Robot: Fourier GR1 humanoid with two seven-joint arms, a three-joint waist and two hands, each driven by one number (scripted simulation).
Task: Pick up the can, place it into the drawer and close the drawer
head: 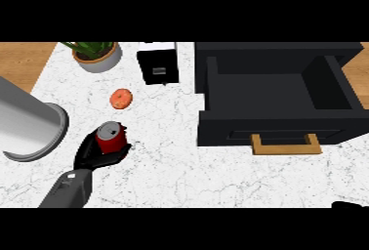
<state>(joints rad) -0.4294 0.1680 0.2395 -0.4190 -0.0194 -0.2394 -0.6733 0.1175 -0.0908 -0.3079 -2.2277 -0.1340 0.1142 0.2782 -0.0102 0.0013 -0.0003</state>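
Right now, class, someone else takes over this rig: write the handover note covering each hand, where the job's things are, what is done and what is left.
Left hand: curled round the red can, upright on the counter, left of centre.
Right hand: barely shows at the lower right edge; its fingers cannot be made out.
Drawer: pulled open at the right, nothing visible inside, wooden handle facing the robot.
Done: can grasped.
Left: carry the can right into the drawer, release it, push the drawer shut.
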